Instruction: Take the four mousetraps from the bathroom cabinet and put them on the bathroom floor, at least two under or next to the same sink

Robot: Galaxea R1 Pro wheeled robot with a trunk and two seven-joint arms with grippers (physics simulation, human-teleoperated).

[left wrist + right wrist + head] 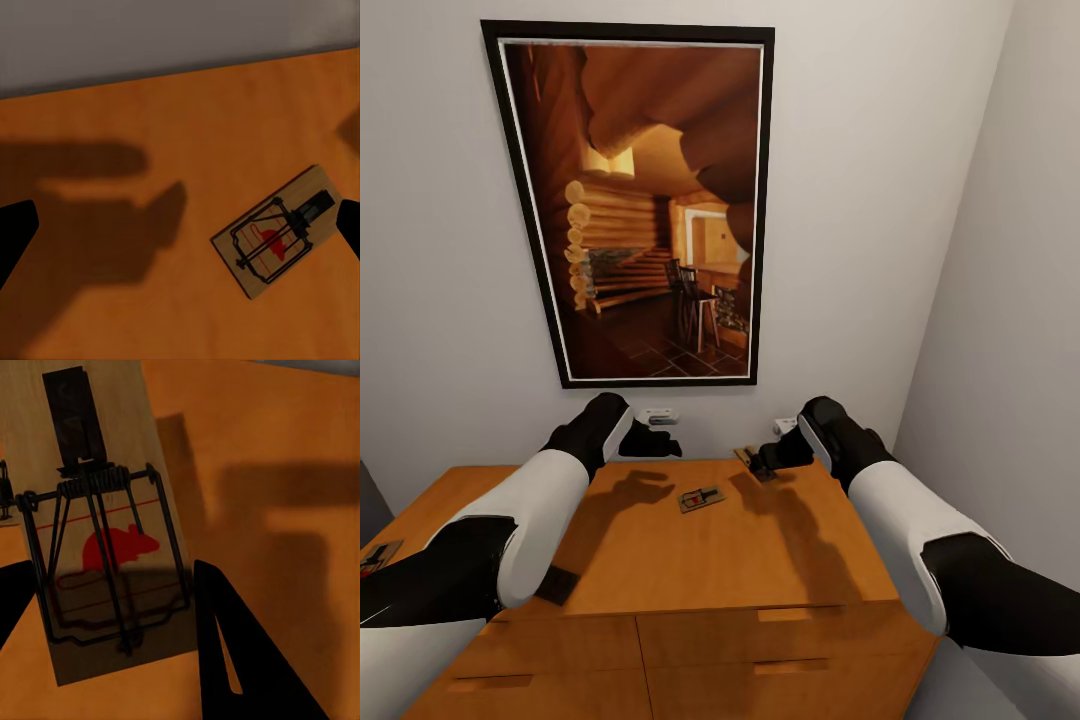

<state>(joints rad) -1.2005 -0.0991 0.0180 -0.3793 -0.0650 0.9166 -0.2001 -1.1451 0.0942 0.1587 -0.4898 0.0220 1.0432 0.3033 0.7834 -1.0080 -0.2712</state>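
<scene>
The orange-brown cabinet [780,560] stands against the wall, with both arms reaching over its top. One mousetrap [701,497] lies flat near the middle of the top. My left gripper [650,440] hovers beyond it, open wide; that mousetrap [281,231] lies near one of the two spread fingertips [15,232]. My right gripper [770,460] is near the back edge, its fingers [240,652] pressed to both long sides of a second mousetrap [105,525], which casts an offset shadow on the wood. A third mousetrap [378,555] shows at the far left edge.
A dark-framed log cabin picture [650,200] hangs on the wall behind the cabinet. A side wall [1000,300] stands close on the right. A dark flat piece [557,585] lies by the front edge under my left arm.
</scene>
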